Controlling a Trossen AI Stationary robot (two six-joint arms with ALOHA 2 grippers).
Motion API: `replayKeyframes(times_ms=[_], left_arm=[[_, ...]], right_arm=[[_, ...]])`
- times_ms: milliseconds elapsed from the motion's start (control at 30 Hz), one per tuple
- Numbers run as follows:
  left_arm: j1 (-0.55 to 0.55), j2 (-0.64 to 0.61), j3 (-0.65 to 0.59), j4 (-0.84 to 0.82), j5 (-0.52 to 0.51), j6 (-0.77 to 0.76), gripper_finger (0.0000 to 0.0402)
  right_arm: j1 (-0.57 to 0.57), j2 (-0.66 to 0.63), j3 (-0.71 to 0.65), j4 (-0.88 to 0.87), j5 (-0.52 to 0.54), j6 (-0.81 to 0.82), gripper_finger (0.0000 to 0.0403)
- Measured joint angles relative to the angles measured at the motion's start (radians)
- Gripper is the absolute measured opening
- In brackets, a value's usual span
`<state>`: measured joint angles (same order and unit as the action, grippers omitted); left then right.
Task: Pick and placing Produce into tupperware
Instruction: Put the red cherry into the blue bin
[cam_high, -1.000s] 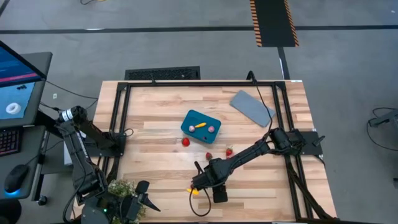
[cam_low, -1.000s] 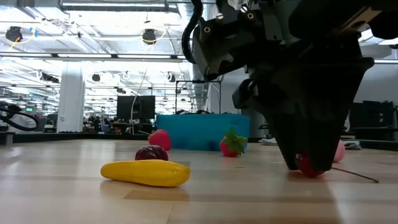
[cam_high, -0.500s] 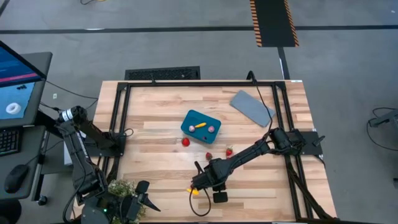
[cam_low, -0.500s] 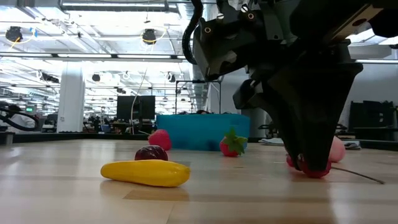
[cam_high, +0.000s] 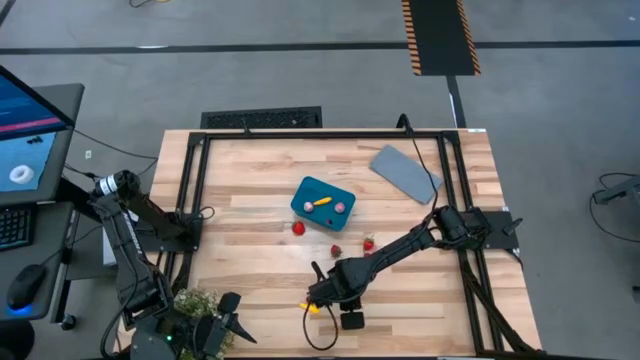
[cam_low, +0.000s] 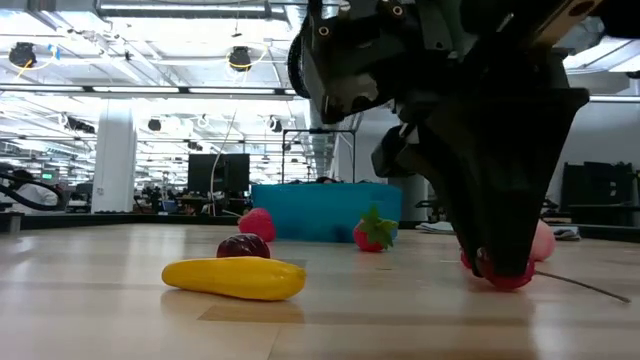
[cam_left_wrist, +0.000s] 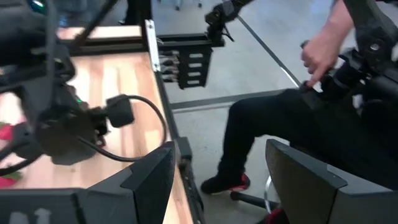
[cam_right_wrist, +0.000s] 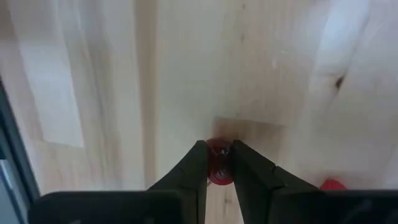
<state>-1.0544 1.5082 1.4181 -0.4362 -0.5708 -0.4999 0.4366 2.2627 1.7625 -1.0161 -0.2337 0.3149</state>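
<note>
Right hand (cam_right_wrist: 219, 163) pinching small red berry (cam_right_wrist: 218, 167) on counter (cam_right_wrist: 93, 74); probably soft, light, bruisable — gripping gently across middle.

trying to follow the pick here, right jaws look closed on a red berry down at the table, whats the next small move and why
Probably a short straight lift. The right gripper has its jaws pinched on a small red berry that sits at the wooden table. Raising it first should clear the yellow piece before carrying it to the teal tupperware.

The tupperware (cam_high: 323, 198) sits mid-table, lid (cam_high: 405, 171) behind-right, loose produce (cam_high: 333, 243) in front of it.
</note>
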Motion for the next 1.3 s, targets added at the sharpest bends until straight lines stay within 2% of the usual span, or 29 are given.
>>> replayKeyframes(times_ms=[200,467,833,1100,1300], left_arm=[[-0.001,0.000,0.000,-0.001,0.009,0.017,0.0240],[0.000,0.000,0.000,-0.022,0.005,0.017,0.0240],[0.000,0.000,0.000,-0.057,0.006,-0.008,0.0240],[0.000,0.000,0.000,-0.154,0.008,-0.101,0.0240],[0.000,0.000,0.000,-0.195,0.014,-0.150,0.0240]], right_arm=[[-0.007,0.000,0.063,0.009,0.002,-0.001,0.0086],[-0.027,0.000,0.249,0.018,-0.007,0.022,0.0086],[-0.104,-0.001,0.596,-0.020,-0.238,0.191,0.0085],[-0.167,-0.036,0.578,0.281,-0.476,0.532,0.0085],[-0.179,-0.036,0.578,0.422,-0.568,0.719,0.0085]])
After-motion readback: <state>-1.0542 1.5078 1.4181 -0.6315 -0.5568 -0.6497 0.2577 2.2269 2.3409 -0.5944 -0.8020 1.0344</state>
